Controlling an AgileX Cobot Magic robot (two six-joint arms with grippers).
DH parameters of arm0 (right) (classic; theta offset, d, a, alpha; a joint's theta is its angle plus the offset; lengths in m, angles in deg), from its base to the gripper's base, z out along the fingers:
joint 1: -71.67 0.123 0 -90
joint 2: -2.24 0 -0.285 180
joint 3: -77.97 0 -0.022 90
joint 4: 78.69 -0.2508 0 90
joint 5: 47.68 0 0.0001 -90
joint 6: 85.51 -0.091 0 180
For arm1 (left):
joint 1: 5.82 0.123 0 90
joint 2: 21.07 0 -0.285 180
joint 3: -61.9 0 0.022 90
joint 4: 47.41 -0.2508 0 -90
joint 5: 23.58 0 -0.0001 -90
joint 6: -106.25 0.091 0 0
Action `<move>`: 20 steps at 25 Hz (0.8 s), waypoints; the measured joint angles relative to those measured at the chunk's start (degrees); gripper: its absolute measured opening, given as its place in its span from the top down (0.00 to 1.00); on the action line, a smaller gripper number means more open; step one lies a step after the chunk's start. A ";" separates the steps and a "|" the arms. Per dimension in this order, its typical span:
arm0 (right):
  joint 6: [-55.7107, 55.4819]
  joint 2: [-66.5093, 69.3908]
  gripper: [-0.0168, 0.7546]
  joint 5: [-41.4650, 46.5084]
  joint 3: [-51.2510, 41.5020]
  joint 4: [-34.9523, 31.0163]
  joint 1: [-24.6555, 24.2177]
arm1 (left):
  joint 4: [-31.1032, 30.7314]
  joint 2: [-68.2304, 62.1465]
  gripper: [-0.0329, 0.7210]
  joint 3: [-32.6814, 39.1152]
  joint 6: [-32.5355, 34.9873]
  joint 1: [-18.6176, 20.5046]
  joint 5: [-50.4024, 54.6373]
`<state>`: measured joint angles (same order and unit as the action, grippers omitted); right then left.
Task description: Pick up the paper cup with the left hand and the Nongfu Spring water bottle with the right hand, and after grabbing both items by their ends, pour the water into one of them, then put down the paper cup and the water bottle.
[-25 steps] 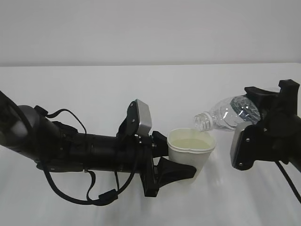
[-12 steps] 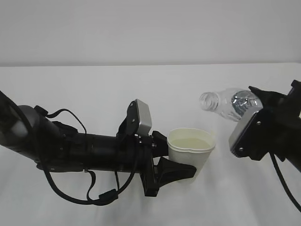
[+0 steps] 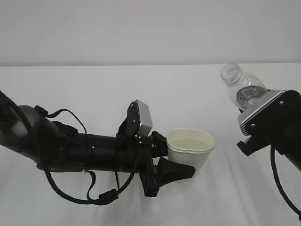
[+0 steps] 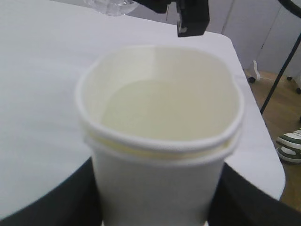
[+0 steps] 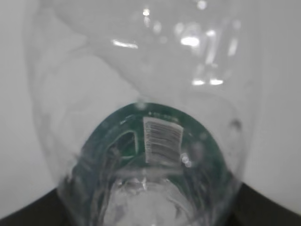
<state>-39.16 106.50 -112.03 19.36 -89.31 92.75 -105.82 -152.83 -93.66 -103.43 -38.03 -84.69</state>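
My left gripper [image 3: 175, 160] is shut on the paper cup [image 3: 190, 149], holding it upright just above the table. In the left wrist view the cup [image 4: 160, 155] fills the frame between the dark fingers [image 4: 70, 202], its rim squeezed slightly out of round, with water [image 4: 164, 110] inside. Up and to the right of the cup, my right gripper [image 3: 257, 104] is shut on the lower end of the Nongfu Spring water bottle [image 3: 242, 87]. It is clearly tilted, open mouth up and to the left. In the right wrist view the bottle [image 5: 141, 94] shows its green label [image 5: 117, 136] and looks almost empty.
The white table [image 3: 94, 89] runs back to a pale wall. My left arm's cables [image 3: 94, 193] loop over the table near the front. In the left wrist view the table's far edge [image 4: 263, 136] drops to a floor with a stand's leg and a shoe.
The bottle has swung from lying tilted with its mouth over the cup to a slant with its mouth up and to the left, moving right and up. The left gripper and cup have stayed in place.
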 joint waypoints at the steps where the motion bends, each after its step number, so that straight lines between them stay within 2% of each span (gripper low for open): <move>1: -1.98 0.00 0.49 0.00 0.00 -0.13 0.00 | 0.00 0.00 0.41 0.00 0.00 0.00 0.00; 12: -25.70 0.00 0.49 0.00 0.00 -0.26 0.00 | 1.63 0.00 0.41 0.00 -0.02 0.00 0.13; 20: -36.03 0.44 0.49 0.00 0.15 -0.36 0.00 | 3.77 0.00 0.41 0.00 -0.02 0.00 -1.11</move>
<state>-75.19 106.94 -112.03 19.51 -89.67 92.75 -102.05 -152.83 -93.66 -103.45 -38.03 -85.80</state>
